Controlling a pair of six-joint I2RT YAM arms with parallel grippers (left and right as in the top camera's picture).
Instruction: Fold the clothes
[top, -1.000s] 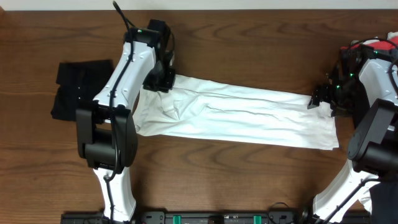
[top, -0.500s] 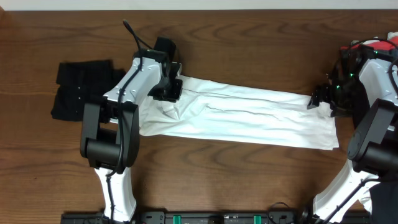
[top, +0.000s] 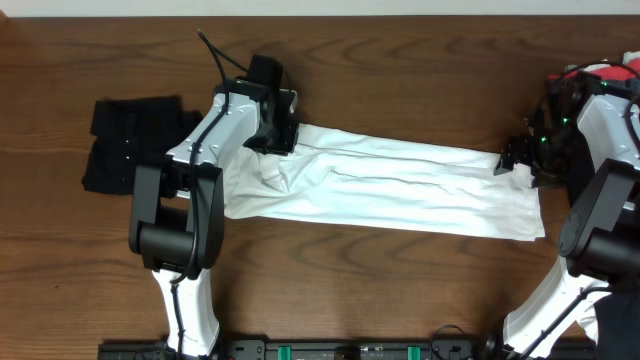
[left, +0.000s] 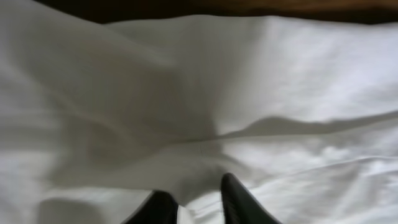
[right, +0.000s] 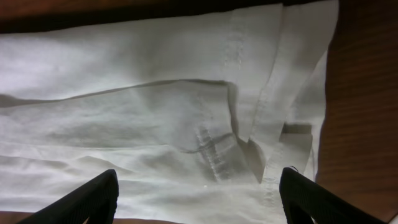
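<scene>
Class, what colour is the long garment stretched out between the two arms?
The T-shirt is plain white; the overhead view shows it best.

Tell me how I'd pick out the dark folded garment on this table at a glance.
Start at the brown wooden table and find the long white T-shirt stretched across its middle. Past the shirt's left end lies the black folded garment. It is small and squarish, the only dark cloth there.

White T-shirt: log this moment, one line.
white T-shirt: long flat strip | left tool: pinching one end | right tool: open over other end | black shirt: aside
</scene>
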